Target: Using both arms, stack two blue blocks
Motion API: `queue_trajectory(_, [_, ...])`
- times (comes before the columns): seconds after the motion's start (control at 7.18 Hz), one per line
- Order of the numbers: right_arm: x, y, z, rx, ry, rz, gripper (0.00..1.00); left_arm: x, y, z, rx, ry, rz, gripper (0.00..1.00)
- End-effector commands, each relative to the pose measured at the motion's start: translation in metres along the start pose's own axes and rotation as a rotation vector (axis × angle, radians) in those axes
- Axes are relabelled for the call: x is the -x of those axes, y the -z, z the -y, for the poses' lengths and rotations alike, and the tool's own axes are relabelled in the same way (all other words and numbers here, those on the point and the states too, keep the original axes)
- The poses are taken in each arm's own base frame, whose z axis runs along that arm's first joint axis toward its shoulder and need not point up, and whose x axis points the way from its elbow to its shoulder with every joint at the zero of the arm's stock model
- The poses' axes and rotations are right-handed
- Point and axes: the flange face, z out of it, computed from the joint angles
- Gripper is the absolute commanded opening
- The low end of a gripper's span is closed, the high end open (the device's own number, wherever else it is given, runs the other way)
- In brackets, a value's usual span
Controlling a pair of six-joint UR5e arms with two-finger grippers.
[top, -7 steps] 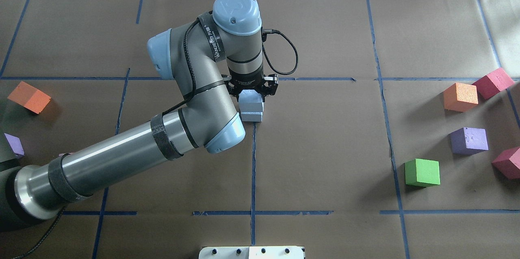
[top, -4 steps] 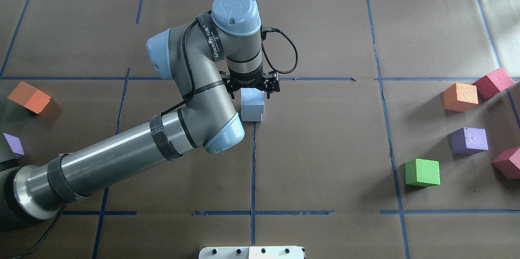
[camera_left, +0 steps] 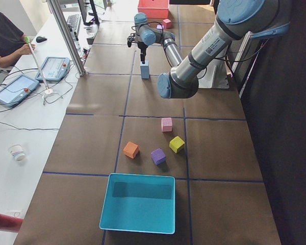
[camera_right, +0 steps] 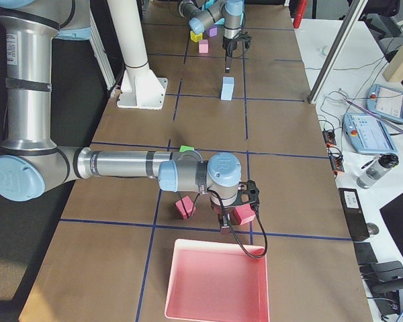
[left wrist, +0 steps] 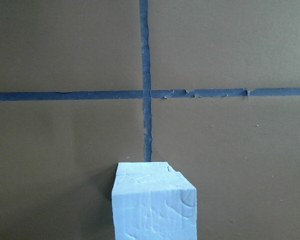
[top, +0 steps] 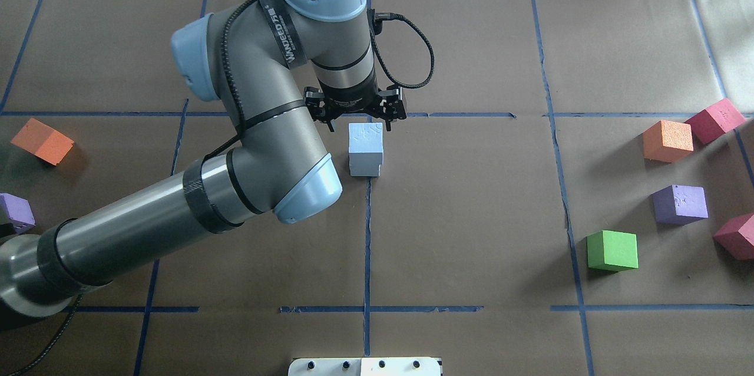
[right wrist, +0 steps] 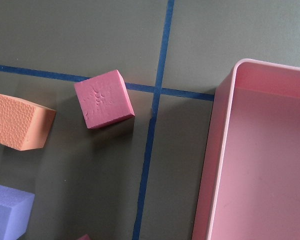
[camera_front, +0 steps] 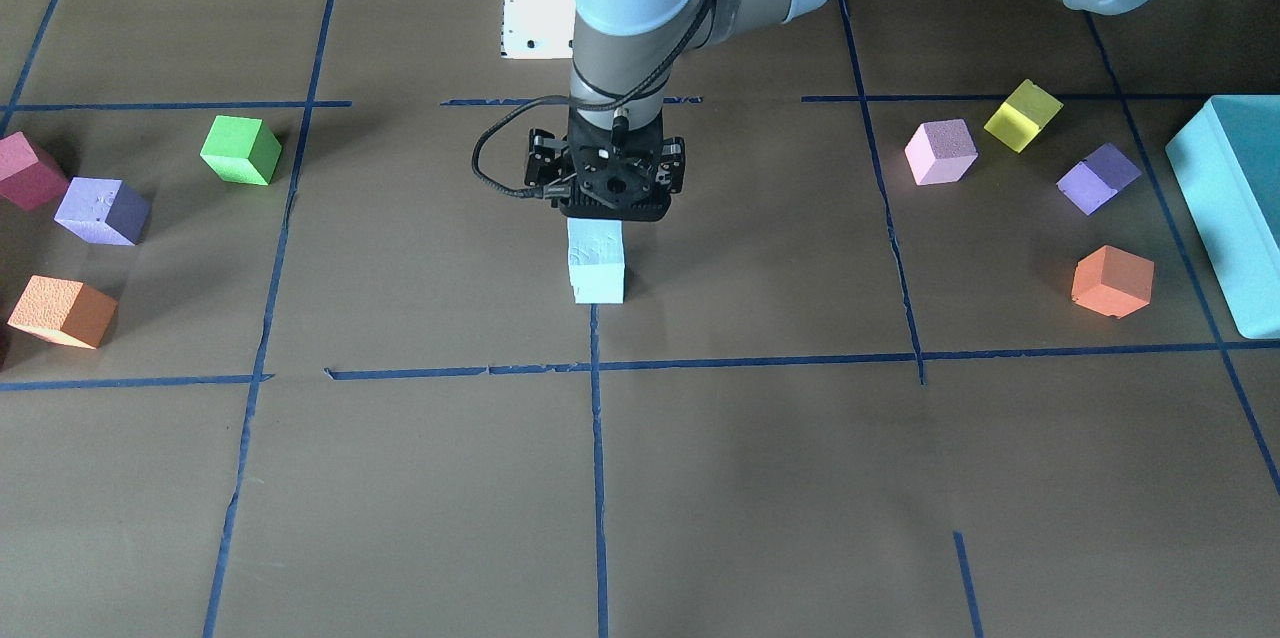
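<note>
Two pale blue blocks stand stacked at the table's middle, the top block (top: 365, 139) on the bottom block (top: 365, 168). The stack also shows in the front view (camera_front: 596, 263), the left view (camera_left: 145, 70) and the right view (camera_right: 227, 88). My left gripper (top: 362, 118) hangs open and empty just above the stack, clear of it. The left wrist view looks down on the top block (left wrist: 154, 207). My right gripper (camera_right: 232, 218) hovers over a red cube (right wrist: 104, 99) at the right end; I cannot tell whether it is open or shut.
Green (top: 612, 250), purple (top: 680, 204), orange (top: 667, 140) and red (top: 714, 119) cubes lie on the right. An orange cube (top: 42, 140) and a purple cube (top: 15, 211) lie on the left, near a teal box (camera_front: 1230, 208). A pink tray (right wrist: 260, 150) lies beside the right gripper.
My left gripper has let go of the top blue block and risen straight up off the stack. The stack stays in place.
</note>
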Motion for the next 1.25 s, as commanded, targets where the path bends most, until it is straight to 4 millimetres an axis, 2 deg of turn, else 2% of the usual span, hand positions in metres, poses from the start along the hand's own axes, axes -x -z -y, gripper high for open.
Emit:
queue_trajectory(0.0, [-0.009, -0.011, -0.014, 0.025, -0.029, 0.005, 1.00, 0.082, 0.049, -0.021, 0.005, -0.055, 0.029, 1.00])
queue_trajectory(0.14, [-0.011, -0.013, -0.017, 0.029, -0.035, 0.007, 1.00, 0.129, 0.064, -0.013, 0.003, -0.093, 0.056, 1.00])
queue_trajectory(0.28, [-0.011, -0.014, -0.017, 0.030, -0.041, 0.007, 1.00, 0.171, 0.070, -0.008, -0.008, -0.124, 0.078, 1.00])
queue_trajectory(0.56, [-0.007, -0.011, -0.016, 0.023, -0.086, 0.031, 1.00, 0.273, 0.086, 0.013, -0.025, -0.210, 0.153, 1.00])
queue_trajectory(0.7, [-0.005, -0.012, -0.016, 0.022, -0.089, 0.050, 1.00, 0.330, 0.087, 0.020, -0.011, -0.240, 0.197, 1.00])
queue_trajectory(0.84, [-0.005, -0.011, -0.016, 0.021, -0.087, 0.050, 1.00, 0.397, 0.103, 0.033, -0.007, -0.284, 0.241, 1.00])
queue_trajectory(1.11, [-0.003, -0.010, -0.015, 0.018, -0.084, 0.050, 1.00, 0.525, 0.123, 0.034, 0.028, -0.257, 0.223, 1.00])
